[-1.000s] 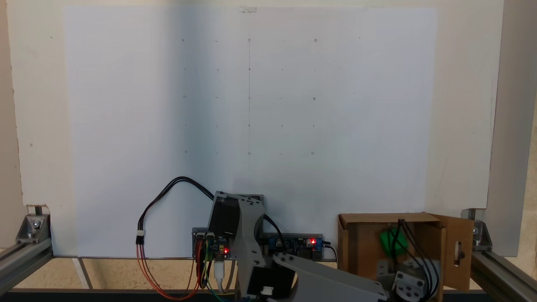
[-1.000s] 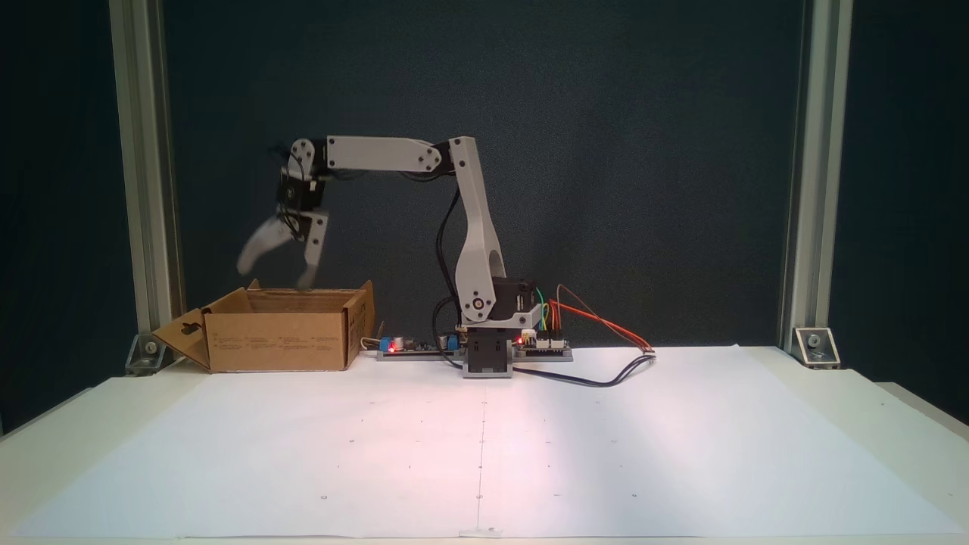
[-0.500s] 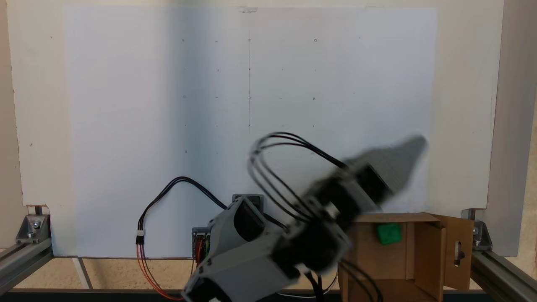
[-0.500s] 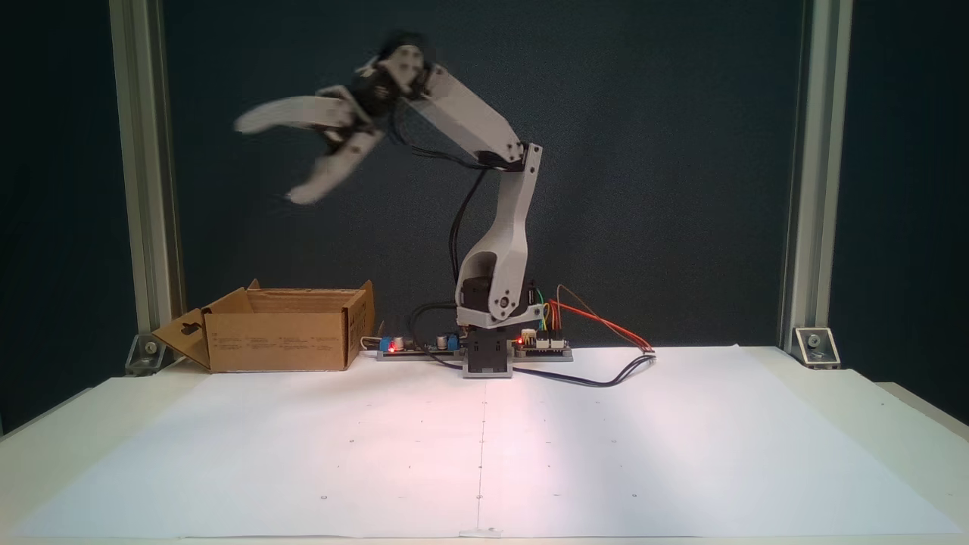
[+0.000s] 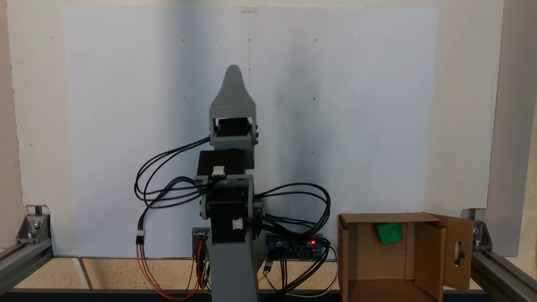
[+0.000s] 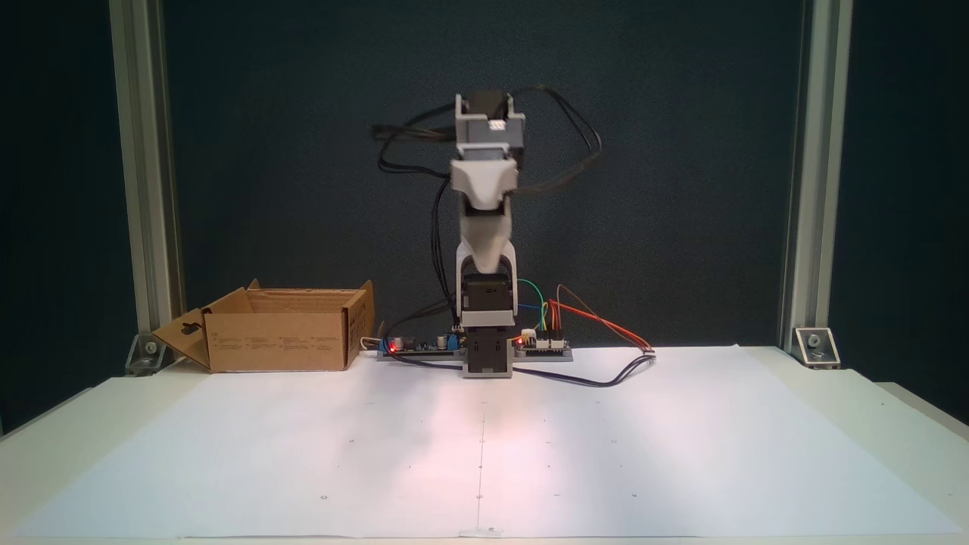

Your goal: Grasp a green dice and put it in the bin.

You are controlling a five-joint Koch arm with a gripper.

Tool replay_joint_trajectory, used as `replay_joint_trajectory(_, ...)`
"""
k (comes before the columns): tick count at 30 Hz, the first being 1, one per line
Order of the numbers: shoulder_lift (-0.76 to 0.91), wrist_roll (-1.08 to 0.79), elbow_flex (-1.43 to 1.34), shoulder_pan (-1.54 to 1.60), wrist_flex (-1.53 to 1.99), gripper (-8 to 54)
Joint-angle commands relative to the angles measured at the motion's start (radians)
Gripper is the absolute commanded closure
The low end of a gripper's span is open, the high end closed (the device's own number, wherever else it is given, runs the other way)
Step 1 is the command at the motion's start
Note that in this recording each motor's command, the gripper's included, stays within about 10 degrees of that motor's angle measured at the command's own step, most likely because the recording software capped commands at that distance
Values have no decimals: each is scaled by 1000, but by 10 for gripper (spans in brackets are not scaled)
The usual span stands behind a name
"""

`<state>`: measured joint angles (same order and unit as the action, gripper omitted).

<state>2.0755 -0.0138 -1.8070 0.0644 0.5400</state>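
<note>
Fingers (image 5: pixel 233 73) stacked (gap untellable) above marked paper (image 5: pixel 335 84), green dice (image 5: pixel 388 233) inside bin (image 5: pixel 457 251).

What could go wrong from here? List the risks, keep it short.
1. Loose black cables loop wide around the arm; a swing could snag or tug them.
2. The bin stands close beside the exposed circuit board, and nothing visible holds it down. A low sweep of the arm might knock it, tipping out the green dice lying inside.
</note>
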Motion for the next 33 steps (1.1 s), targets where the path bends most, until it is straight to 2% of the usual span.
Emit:
replay_joint_trajectory(1,77,52,-67,18,-164,-3)
replay_joint_trajectory(5,201,46,-302,-2,-349,-2)
replay_joint_trajectory(10,295,46,-468,-31,-572,-4)
replay_joint_trajectory(22,296,40,-890,-149,-1100,7)
replay_joint_trajectory(33,296,37,-1069,-144,-1561,10)
